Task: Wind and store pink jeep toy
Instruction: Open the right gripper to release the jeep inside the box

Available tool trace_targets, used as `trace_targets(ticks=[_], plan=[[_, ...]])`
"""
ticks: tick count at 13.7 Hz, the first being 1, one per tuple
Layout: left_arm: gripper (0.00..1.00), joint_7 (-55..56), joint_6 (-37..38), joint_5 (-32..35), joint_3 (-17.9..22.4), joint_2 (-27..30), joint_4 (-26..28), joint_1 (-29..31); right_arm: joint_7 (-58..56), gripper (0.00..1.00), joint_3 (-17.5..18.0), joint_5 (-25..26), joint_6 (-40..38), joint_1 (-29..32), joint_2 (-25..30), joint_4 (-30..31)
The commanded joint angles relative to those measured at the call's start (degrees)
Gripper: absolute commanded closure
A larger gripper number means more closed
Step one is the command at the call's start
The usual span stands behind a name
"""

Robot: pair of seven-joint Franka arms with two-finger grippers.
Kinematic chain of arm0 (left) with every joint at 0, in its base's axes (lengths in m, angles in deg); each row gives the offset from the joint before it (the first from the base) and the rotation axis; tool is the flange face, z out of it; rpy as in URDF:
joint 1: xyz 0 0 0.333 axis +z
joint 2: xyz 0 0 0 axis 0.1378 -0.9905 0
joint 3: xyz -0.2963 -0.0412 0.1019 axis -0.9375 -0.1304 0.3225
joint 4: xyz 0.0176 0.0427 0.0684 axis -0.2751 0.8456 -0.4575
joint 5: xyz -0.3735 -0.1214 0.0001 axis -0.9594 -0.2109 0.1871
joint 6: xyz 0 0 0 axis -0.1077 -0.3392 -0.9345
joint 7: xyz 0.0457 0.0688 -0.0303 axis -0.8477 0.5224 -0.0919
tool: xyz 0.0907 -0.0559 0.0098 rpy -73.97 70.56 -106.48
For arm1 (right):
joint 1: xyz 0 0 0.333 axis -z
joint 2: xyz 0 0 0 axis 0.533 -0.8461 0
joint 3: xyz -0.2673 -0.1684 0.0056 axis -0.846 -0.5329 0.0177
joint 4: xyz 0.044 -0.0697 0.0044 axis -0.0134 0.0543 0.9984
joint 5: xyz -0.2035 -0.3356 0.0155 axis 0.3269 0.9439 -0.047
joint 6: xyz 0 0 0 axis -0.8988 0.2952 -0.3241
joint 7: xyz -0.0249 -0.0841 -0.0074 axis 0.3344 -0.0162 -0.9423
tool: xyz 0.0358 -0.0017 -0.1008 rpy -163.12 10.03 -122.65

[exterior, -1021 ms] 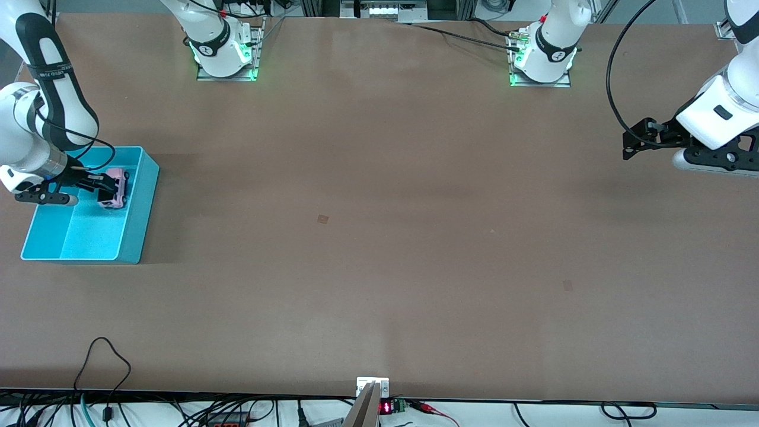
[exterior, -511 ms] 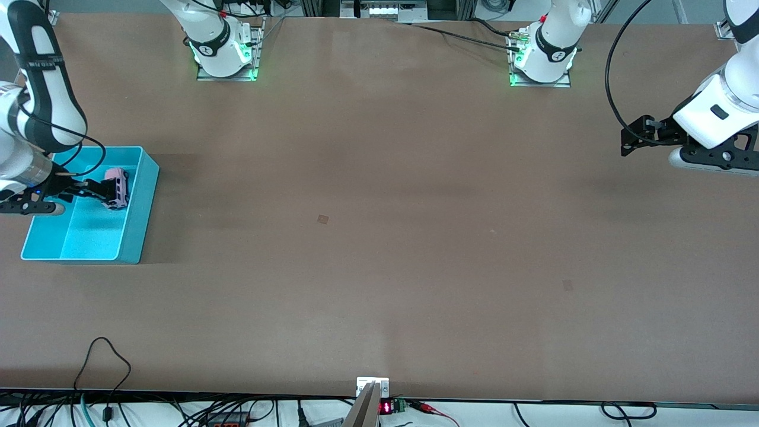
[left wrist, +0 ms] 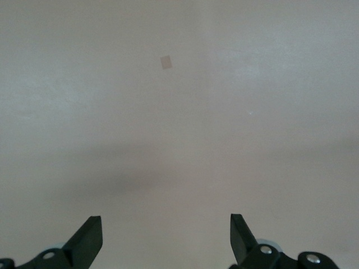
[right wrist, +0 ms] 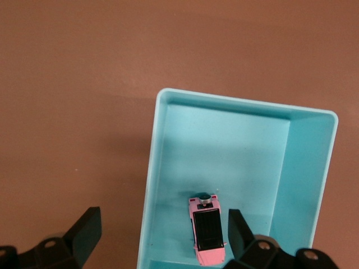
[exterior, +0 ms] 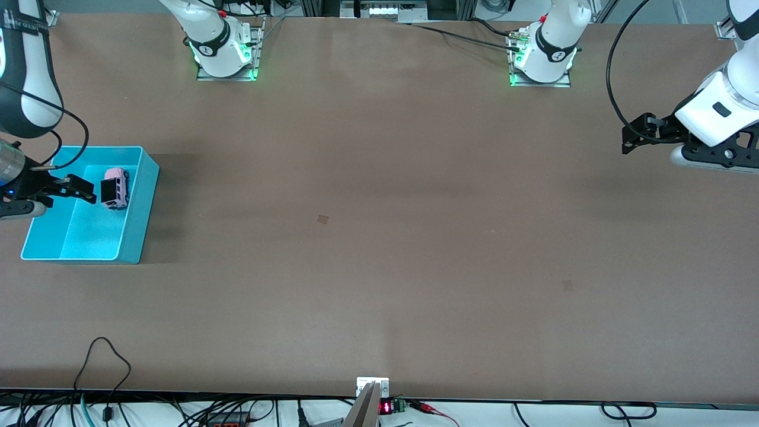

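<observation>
One jeep (exterior: 115, 188), tiny, sits in bin (exterior: 145, 196) at right arm's end of tabletop. Looks light, stiff plastic, prob. rolls; best pinched across body sides. Right claw (exterior: 89, 191) over bin, fingers apart, empty. Left claw (exterior: 630, 137) waits over bare tabletop, fingers apart.

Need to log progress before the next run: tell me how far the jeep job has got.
Done: the jeep lies in the cyan bin, free of any grip. In hand: nothing; the right gripper is open over the bin beside the jeep, and the left gripper waits open over bare table at its own end. Left: only clearing the right arm, by the look of it. The winding itself cannot be checked here.
</observation>
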Motion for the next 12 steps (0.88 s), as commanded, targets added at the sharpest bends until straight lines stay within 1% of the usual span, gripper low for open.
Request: trace_targets(ticks=[1,2,3,4,6,7,8,10,12], plan=[[0.00,-0.9,1.4,-0.5,0.0,-0.7,-1.8,-0.1,2.8,0.00,-0.2,-1.7,-3.2,-3.5,3.7,-0.5],[0.00,-0.9,1.4,-0.5,0.0,-0.7,-1.8,-0.1,5.7,0.00,0.0,-2.1,-4.2,-4.0,4.4,-0.7],[0.00,-0.9,1.6,-0.5,0.0,-0.7,-1.8,-0.1,9.8,0.00,0.1,-2.1,-6.9,-5.0,5.9,-0.8],[0.00,-0.9,1.7,-0.5,0.0,-0.7,-1.8,-0.1,14.2,0.00,0.4,-2.1,-9.6,-6.5,6.9,-2.4],[0.00,-0.9,1.7,-0.5,0.0,-0.7,-1.8,-0.1,21.4,0.00,0.5,-2.1,-17.9,-9.3,7.0,-8.0],[0.00,-0.9,1.7,-0.5,0.0,-0.7,-1.8,-0.1,22.6,0.00,0.6,-2.0,-19.7,-9.6,7.0,-9.7],[0.00,-0.9,1.7,-0.5,0.0,-0.7,-1.8,-0.1,22.5,0.00,0.7,-1.7,-20.0,-9.8,7.0,-10.9],[0.00,-0.9,1.8,-0.5,0.0,-0.7,-1.8,-0.1,22.2,0.00,2.2,-1.5,-20.2,-10.0,7.1,-13.6],[0.00,-0.9,1.8,-0.5,0.0,-0.7,-1.8,-0.1,23.2,0.00,4.2,-2.0,-22.6,-10.0,7.6,-15.9]])
